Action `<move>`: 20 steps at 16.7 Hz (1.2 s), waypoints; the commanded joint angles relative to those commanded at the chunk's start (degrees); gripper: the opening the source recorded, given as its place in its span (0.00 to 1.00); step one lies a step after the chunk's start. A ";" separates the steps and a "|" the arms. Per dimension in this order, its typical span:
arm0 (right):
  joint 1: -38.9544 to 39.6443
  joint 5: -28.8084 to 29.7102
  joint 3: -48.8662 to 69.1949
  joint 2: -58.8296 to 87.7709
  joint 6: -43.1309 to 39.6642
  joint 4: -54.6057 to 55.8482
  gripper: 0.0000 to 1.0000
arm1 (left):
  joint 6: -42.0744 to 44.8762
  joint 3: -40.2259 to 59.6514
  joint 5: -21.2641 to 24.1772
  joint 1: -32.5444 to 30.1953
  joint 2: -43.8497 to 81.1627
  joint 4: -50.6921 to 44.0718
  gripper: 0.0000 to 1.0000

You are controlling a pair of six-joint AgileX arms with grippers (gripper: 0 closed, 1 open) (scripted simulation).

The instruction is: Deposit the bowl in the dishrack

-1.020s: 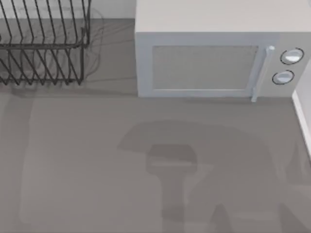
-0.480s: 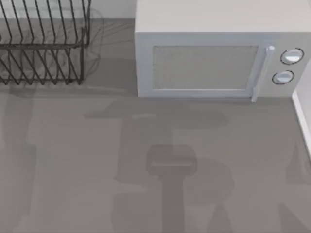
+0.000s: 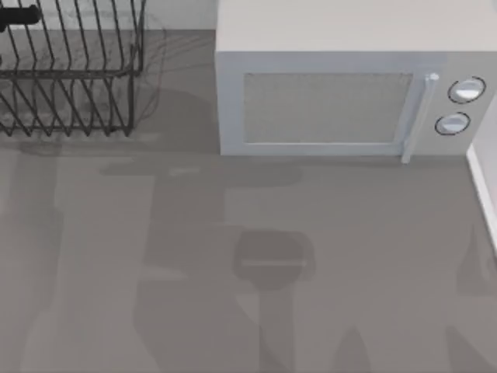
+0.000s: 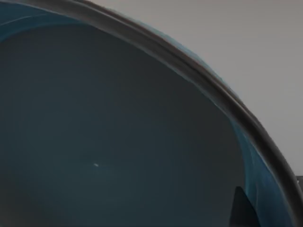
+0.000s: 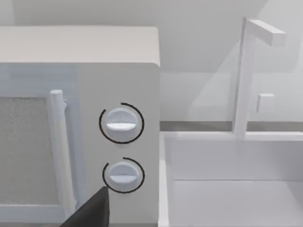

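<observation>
The bowl [image 4: 118, 142] sits right against the left wrist camera, showing its deep blue-teal inside and dark rim. One dark fingertip [image 4: 242, 209] of my left gripper rests inside the rim, which it grips. In the top view a dark part of my left arm [image 3: 19, 15] reaches in over the dishrack [image 3: 74, 74], a dark wire rack at the far left of the table. In the right wrist view one dark finger [image 5: 91, 212] of my right gripper shows, held off the table and facing the microwave's knobs.
A pale grey microwave [image 3: 342, 85] stands at the back, right of the dishrack, with its door handle [image 3: 415, 116] and two knobs [image 5: 121, 124] at its right end. A white sink [image 5: 232, 184] with a faucet [image 5: 244, 75] lies beyond it. Arm shadows fall on the grey table [image 3: 373, 233].
The arm shadows on the table have slid to the left. A dark part of my left arm has come into the top view above the dishrack's far left corner.
</observation>
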 joint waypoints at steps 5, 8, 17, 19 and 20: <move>0.00 0.00 0.00 0.00 0.00 0.00 1.00 | 0.00 0.00 0.00 0.00 0.00 0.00 0.23; 0.00 0.00 0.00 0.00 0.00 0.00 1.00 | 0.00 0.00 0.00 0.00 0.00 0.00 0.45; 0.00 0.00 0.00 0.00 0.00 0.00 1.00 | 0.00 0.00 0.00 0.00 0.00 0.00 1.00; 0.00 0.00 0.00 0.00 0.00 0.00 1.00 | 0.00 0.00 0.00 0.00 0.00 0.00 1.00; 0.00 0.00 0.00 0.00 0.00 0.00 1.00 | 0.00 0.00 0.00 0.00 0.00 0.00 1.00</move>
